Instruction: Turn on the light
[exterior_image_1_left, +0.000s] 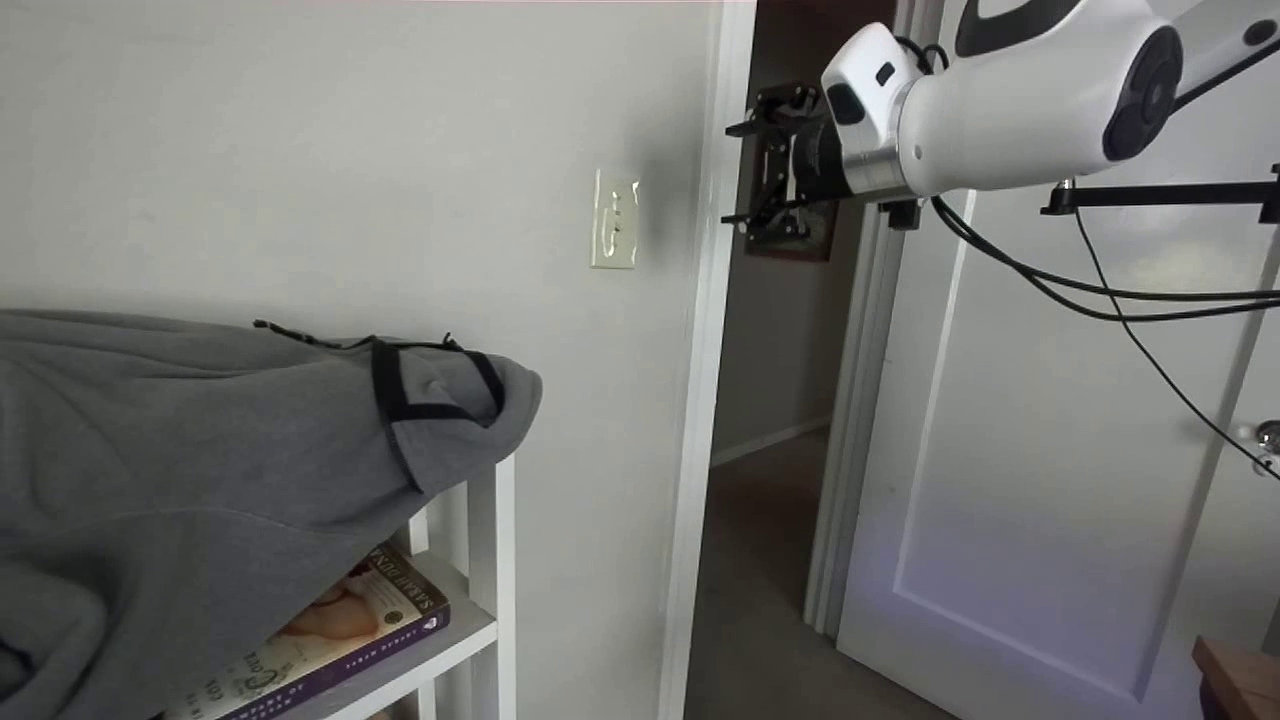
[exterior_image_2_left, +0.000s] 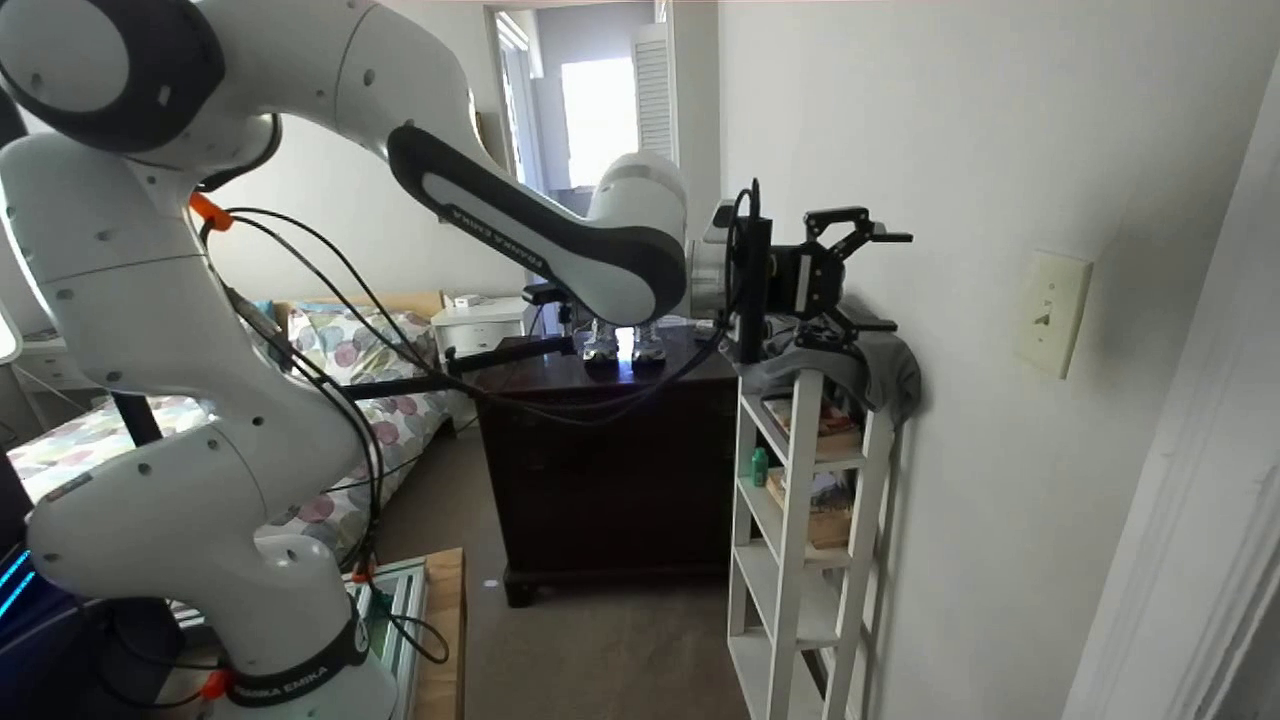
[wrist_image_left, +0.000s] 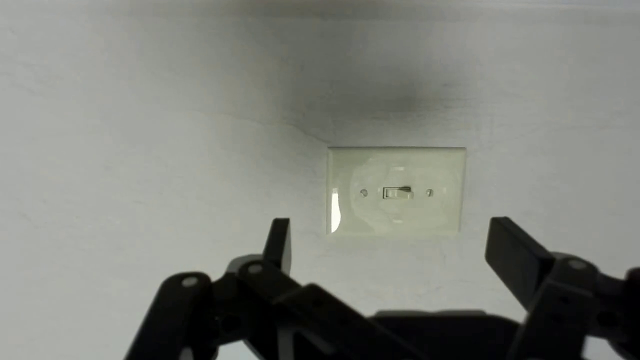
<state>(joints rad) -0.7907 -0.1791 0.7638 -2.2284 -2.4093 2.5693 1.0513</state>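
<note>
The light switch is a cream-white plate on the wall, seen in both exterior views (exterior_image_1_left: 615, 222) (exterior_image_2_left: 1055, 313). In the wrist view the plate (wrist_image_left: 420, 215) lies sideways, with its small toggle (wrist_image_left: 398, 193) between two screws. The toggle's raised end points to the right of that view. No lamp is in view. My gripper (exterior_image_1_left: 733, 175) is open and empty, also in an exterior view (exterior_image_2_left: 897, 281), apart from the plate. In the wrist view its fingertips (wrist_image_left: 390, 240) stand wide apart, either side of and a little below the plate.
A white door frame (exterior_image_1_left: 705, 330) runs beside the switch. A white door (exterior_image_1_left: 1050, 450) stands open, and a dark framed picture (exterior_image_1_left: 818, 235) hangs beyond. A grey hoodie (exterior_image_1_left: 230, 440) drapes over a white shelf (exterior_image_2_left: 800, 480) with books. A dark dresser (exterior_image_2_left: 620, 480) stands behind the arm.
</note>
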